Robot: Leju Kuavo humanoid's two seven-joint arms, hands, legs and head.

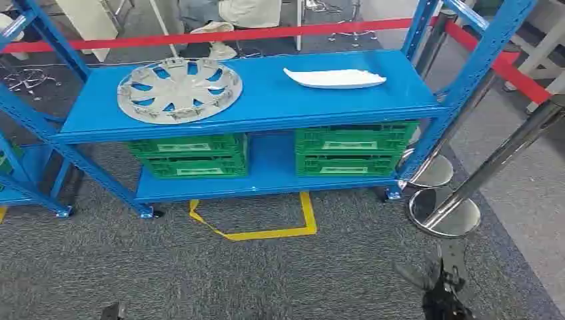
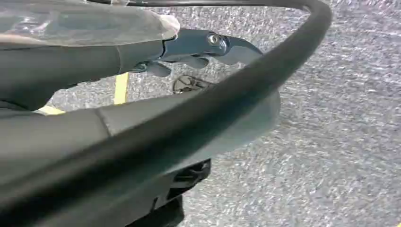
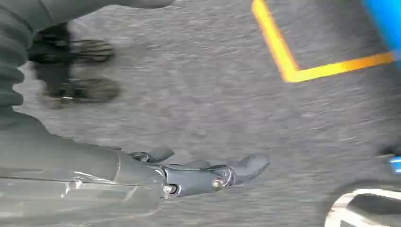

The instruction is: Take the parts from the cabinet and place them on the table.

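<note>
Head view: blue steel shelf rack (image 1: 266, 93) w/ two levels, straight ahead. Top level holds a silver-grey round plastic wheel cover (image 1: 178, 89), lying flat toward the left end, and a flat white elongated plastic part (image 1: 335, 79) toward the right end; the two are well apart, neither touched by a hand. Lower level: two stacks of green slatted plastic crates, one on the left (image 1: 190, 155), one on the right (image 1: 353, 149), w/ bare blue shelf between them.

Right hand (image 1: 443, 293) low at bottom right of head view, dark, over the carpet, well apart from the rack; too dim there to read the fingers. Right wrist view gives more: right hand fingers (image 3: 246, 165) extended and roughly straight, nothing in them, hanging above the floor; the pic is motion-blurred. That view also catches a corner of yellow floor tape (image 3: 288, 71) and a bit of blue rack at the edge.

Left wrist view: left hand (image 2: 198, 52) w/ fingers stretched out, holding nothing, over carpet; a thick black cable (image 2: 227, 94) crosses in front of much of the frame, so how far apart the fingers are can't be told.

Floor: grey speckled carpet (image 1: 266, 273), yellow tape square marked just in front of the rack. Right of the rack, two chrome stanchion posts on round bases (image 1: 443, 210), carrying red barrier belt (image 1: 266, 33) that runs behind the rack. Beyond the belt, chair bases and a seated person's legs.
</note>
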